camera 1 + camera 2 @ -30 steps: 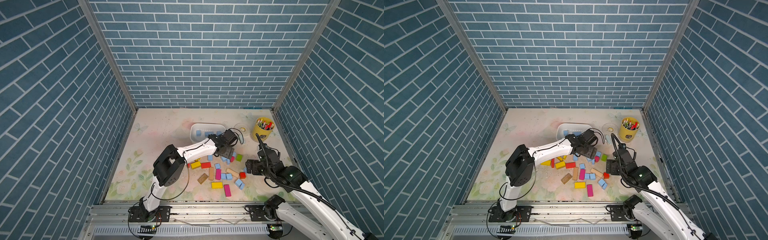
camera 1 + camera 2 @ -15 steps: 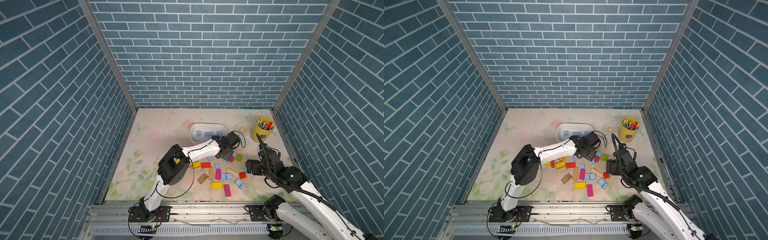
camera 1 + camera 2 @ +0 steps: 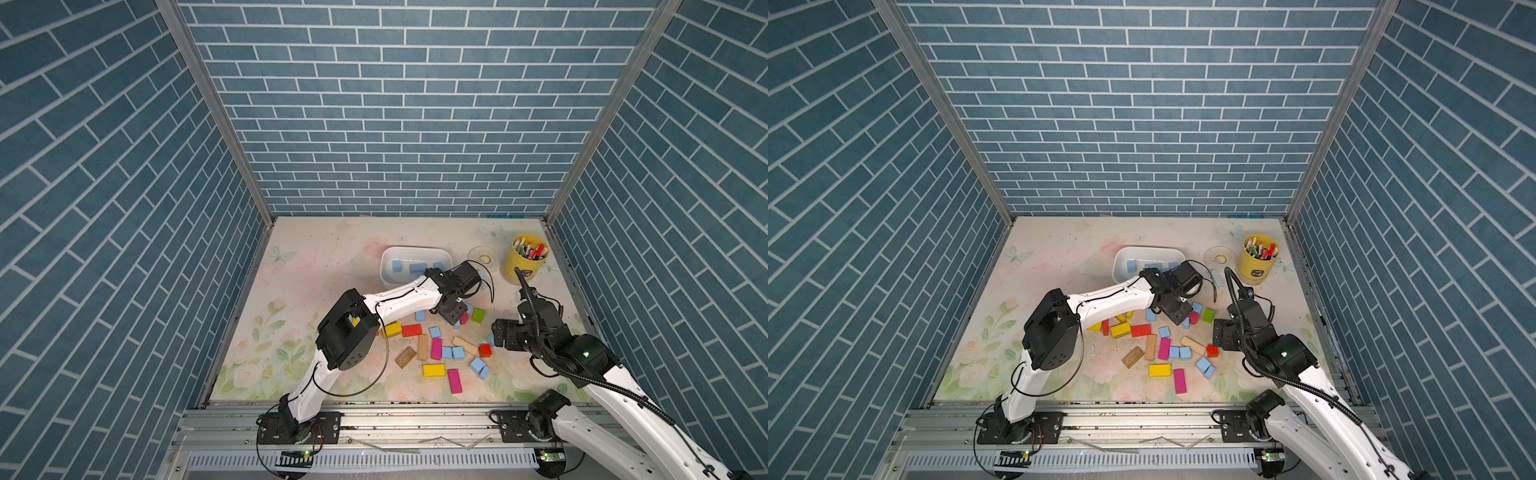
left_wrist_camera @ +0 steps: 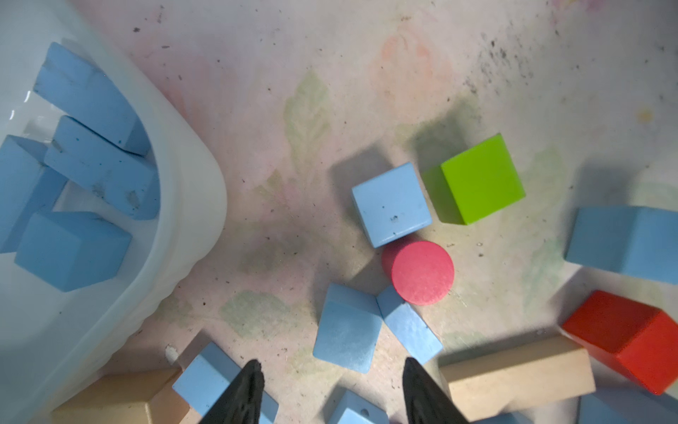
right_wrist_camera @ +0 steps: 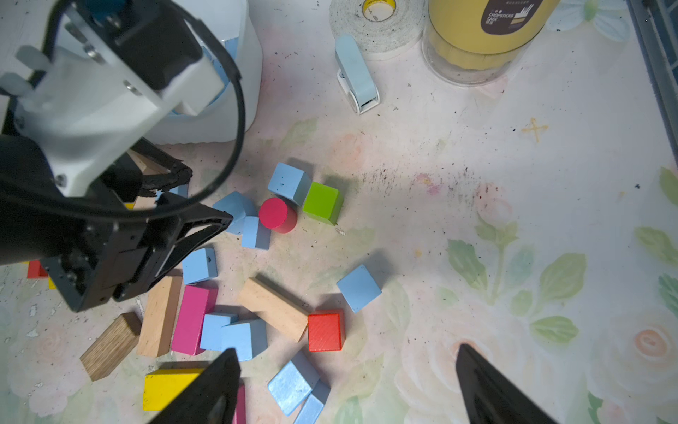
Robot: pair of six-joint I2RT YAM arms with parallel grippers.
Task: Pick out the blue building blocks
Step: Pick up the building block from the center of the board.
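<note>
Partly sorted | few blue building blocks [image 4: 73, 249] in tub [image 4: 190, 205] | many loose on desk [image 4: 330, 73] | left end effector [image 4: 332, 367] half-spread | right end effector [image 5: 346, 350] spread, empty

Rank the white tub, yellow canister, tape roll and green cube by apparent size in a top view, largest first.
1. white tub
2. yellow canister
3. tape roll
4. green cube
The first three sit about equally far away, so their order is safe; the cube lies nearer the camera yet looks smallest.
</note>
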